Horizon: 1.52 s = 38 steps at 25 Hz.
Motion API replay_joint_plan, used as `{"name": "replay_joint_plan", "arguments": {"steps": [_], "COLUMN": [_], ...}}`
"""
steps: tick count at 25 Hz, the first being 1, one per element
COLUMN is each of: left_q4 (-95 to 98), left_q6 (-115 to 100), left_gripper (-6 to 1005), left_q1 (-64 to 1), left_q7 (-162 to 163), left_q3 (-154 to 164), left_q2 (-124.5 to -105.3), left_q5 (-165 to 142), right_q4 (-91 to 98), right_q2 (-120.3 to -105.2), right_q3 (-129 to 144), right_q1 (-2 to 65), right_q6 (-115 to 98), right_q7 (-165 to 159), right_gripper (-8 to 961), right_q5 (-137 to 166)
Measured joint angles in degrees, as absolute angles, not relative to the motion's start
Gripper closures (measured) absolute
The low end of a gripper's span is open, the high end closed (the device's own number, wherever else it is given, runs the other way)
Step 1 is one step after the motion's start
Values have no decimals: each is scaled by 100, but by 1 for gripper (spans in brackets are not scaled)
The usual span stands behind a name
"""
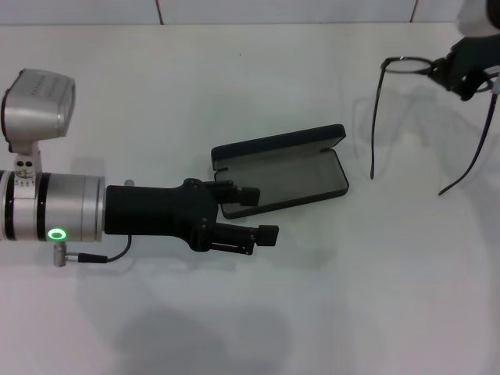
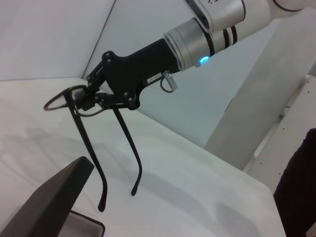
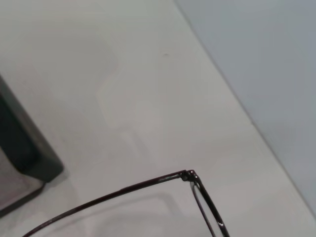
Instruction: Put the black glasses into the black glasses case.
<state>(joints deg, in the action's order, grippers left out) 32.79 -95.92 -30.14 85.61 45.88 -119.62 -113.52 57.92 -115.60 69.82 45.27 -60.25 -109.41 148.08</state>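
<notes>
Two claws: right claw (image 1: 457, 69) clamps black glasses (image 1: 406, 64) aloft, left claw (image 1: 262, 215) spread beside black glasses case (image 1: 293, 176)

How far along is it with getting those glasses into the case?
Partway. The case already lies open on the table, with the left gripper at its near edge, jaws apart. The right gripper holds the glasses up in the air, off to the case's right, temple arms hanging down. Left to do: carry them over the case and set them inside.
</notes>
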Motion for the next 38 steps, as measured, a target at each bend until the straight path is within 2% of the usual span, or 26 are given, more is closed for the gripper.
{"name": "replay_joint_plan", "arguments": {"steps": [13,22,24,31,33,38], "left_q4": [3256,3303,3304,3304,3283,3248], "left_q6": [-9701,-10007,-10032,-10217,-10217,-10088], "left_gripper": [105,106,106,110,112,115], "left_q1": [-3015,-2988,-2986,-2949,-2942,-2935], "left_q7": [8562,8444,8394,8113,7916,7478], "left_q3": [4594,4582,4549,4530,4528,4526], "left_q2": [-11965,-11946,-11943,-11929,-11933,-11956], "left_q5": [-11324,-10864,-10779,-10215,-9915,-9273], "right_q4": [6941,7092,6964,5675,5282,4785], "right_q2": [-11546,-11516,-11478,-11111,-11049,-11071], "right_q3": [6232,4813,4438,4106,4117,4127], "right_q1": [3686,3363,3330,3277,3316,3476], "right_q6": [-6337,-7303,-7666,-8478,-8669,-9059], "right_q7": [-11318,-11288,-11271,-11250,-11164,-11049], "right_gripper": [848,849,850,850,850,850], "right_q5": [14140,13019,12666,11460,11309,11235]}}
